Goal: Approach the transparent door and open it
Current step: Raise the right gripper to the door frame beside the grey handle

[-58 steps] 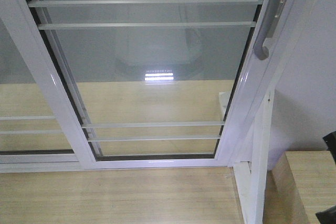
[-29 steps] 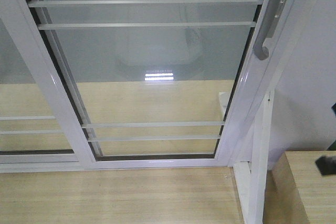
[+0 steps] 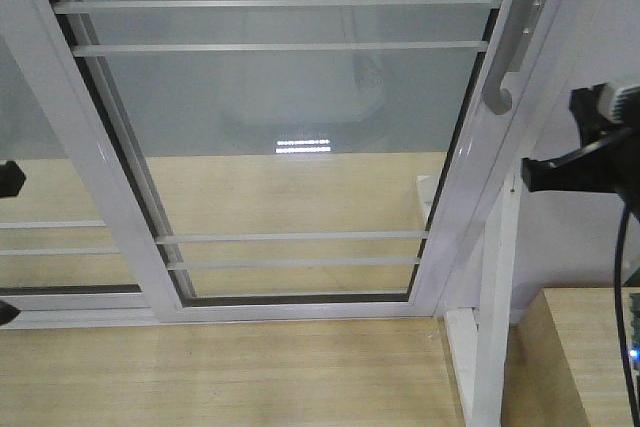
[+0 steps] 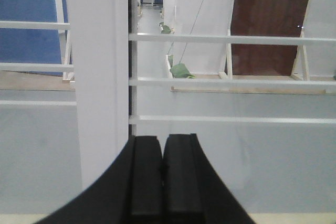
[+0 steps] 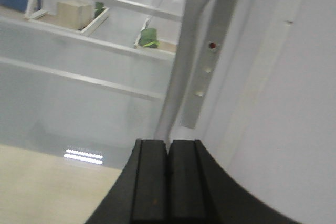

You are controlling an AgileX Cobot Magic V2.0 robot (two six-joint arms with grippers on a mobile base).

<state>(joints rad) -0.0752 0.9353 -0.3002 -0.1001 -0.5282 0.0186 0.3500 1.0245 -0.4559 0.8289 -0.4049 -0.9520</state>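
Observation:
The transparent door [image 3: 290, 107] fills the front view: clear glass in a white frame with thin white bars. Its curved grey handle [image 3: 508, 62] runs down the right stile. My right gripper [image 3: 527, 175] is shut and empty, to the right of the stile and just below the handle's lower end. In the right wrist view, the shut right gripper [image 5: 168, 142] points at the handle [image 5: 181, 77] and its lock plate [image 5: 207, 66], apart from both. My left gripper [image 3: 9, 178] only peeks in at the left edge. In the left wrist view, the left gripper [image 4: 161, 139] is shut, facing the barred glass just right of a white frame post [image 4: 97, 77].
A second white-framed glass panel [image 3: 40, 197] without a handle overlaps the door on the left. A white upright post [image 3: 495, 327] and a wooden block [image 3: 580, 357] stand at the lower right, against a white wall [image 3: 590, 247]. A wooden surface [image 3: 220, 377] lies in front.
My right gripper has moved from the lower right edge to just below the handle's end. The left gripper has come into view at the left edge. The door has not moved.

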